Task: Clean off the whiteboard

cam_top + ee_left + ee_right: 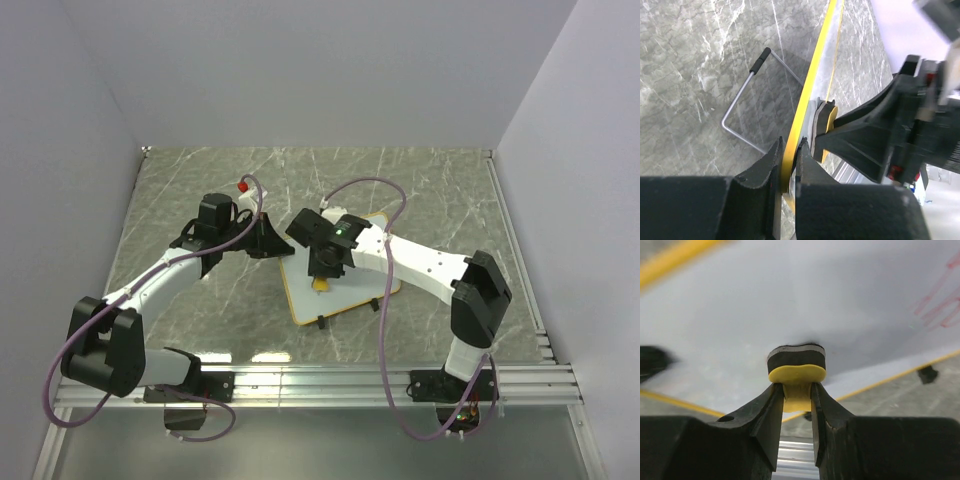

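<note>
The whiteboard (358, 288), white with a yellow-orange frame, lies in the middle of the table, its left edge tilted up. My left gripper (266, 240) is shut on its yellow frame (801, 112) at the left edge. My right gripper (322, 272) is shut on a small yellow eraser (796, 374) and presses its black felt pad against the white board surface (790, 295). Red scribbles (940, 302) show at the right of the right wrist view. The eraser also shows in the left wrist view (829, 114).
A bent grey wire stand with a black tip (742, 95) lies on the marble table under the board. A small red knob shows at the wrist of the left arm. Aluminium rails (330, 382) run along the near edge. Walls enclose left, back and right.
</note>
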Available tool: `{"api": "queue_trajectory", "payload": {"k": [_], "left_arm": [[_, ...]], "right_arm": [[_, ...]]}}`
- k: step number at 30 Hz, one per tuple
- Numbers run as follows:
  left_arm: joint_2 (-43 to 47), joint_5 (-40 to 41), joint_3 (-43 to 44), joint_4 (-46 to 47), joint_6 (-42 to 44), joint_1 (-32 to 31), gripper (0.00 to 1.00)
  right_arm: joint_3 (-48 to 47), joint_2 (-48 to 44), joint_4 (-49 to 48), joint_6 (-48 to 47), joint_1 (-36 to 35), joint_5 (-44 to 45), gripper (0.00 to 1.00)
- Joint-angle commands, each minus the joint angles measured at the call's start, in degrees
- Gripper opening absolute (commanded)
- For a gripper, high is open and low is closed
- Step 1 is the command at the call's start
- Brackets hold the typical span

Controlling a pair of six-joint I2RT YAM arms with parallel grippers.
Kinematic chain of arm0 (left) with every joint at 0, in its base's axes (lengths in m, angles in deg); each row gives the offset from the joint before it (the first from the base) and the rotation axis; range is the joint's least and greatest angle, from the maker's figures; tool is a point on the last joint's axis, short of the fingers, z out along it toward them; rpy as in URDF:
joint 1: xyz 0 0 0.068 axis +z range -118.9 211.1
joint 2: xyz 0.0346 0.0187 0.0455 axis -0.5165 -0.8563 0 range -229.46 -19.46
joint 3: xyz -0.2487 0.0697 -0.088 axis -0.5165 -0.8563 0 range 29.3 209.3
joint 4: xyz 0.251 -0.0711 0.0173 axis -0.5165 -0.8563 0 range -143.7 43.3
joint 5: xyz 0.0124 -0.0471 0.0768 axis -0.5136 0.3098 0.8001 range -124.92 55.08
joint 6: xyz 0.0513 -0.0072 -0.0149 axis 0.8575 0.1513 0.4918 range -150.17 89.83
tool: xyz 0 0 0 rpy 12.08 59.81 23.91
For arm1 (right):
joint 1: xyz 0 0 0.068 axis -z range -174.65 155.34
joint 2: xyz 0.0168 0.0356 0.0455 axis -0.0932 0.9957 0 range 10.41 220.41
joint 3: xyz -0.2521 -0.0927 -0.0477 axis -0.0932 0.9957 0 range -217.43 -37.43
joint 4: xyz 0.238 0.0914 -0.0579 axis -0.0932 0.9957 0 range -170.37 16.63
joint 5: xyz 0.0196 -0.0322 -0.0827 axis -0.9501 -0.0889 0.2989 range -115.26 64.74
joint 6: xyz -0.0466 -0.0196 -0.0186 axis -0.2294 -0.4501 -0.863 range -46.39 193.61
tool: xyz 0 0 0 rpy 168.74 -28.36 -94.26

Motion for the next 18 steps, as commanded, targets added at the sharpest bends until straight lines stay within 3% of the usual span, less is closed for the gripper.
{"api": "queue_trajectory", "payload": {"k": [1, 11, 18], "left_arm": [[-1.2, 9.3, -1.9, -6.2, 4.4, -0.9, 0.00], [-1.4, 10.5, -2.0, -6.8, 4.3, -1.6, 0.00], [-1.7, 11.2, -1.9, -7.2, 4.4, -1.8, 0.00]], "right_arm": [[-3.4, 0.0, -24.4, 1.4, 1.1, -0.1, 0.00], [0.6, -0.4, -31.2, 1.7, 5.2, -5.7, 0.00], [17.6, -5.9, -34.9, 2.7, 11.9, -7.4, 0.00]]}}
